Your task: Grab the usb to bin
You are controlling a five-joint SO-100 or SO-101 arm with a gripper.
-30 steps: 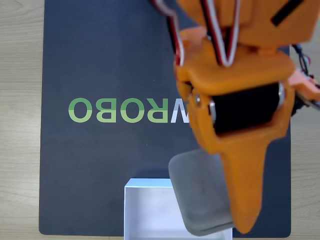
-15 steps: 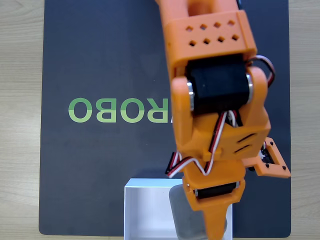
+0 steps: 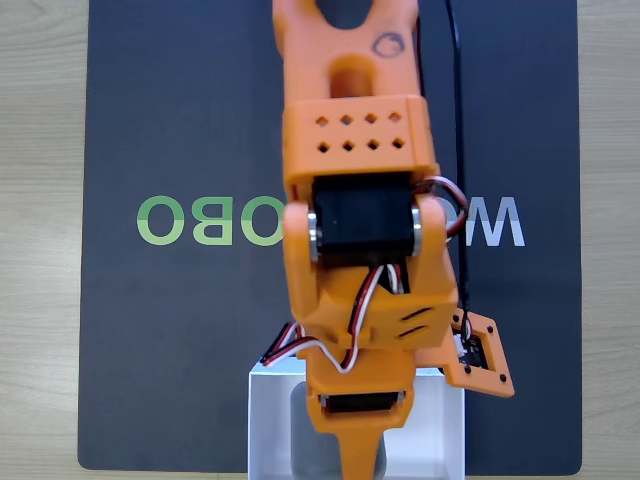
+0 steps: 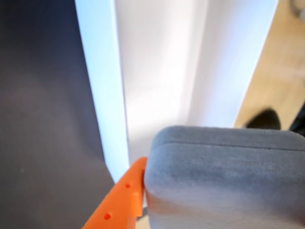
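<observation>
Orange arm (image 3: 360, 230) reaches from 12 o'clock toward 6 o'clock across the dark mat (image 3: 180, 330) on the wooden worktop (image 3: 40, 250), its tip over the bin (image 3: 268, 420) at the mat's 6 o'clock edge in the fixed view. Gripper (image 3: 345, 445) pinches the usb (image 4: 224, 176); in the wrist view an orange finger (image 4: 121, 195) presses flat against the grey block's side at 9 o'clock, the opposite finger hidden behind the block. The usb hangs above the bin's white interior, its near edge close to the bin wall (image 4: 102, 95) at 10 o'clock. A sliver of grey shows inside the bin beside the arm in the fixed view. Judgement: release step is next. Risks: the block sits toward one wall, so an early opening could land it on the rim and tip it onto the mat; descending further could knock the thin-walled bin out of place.
</observation>
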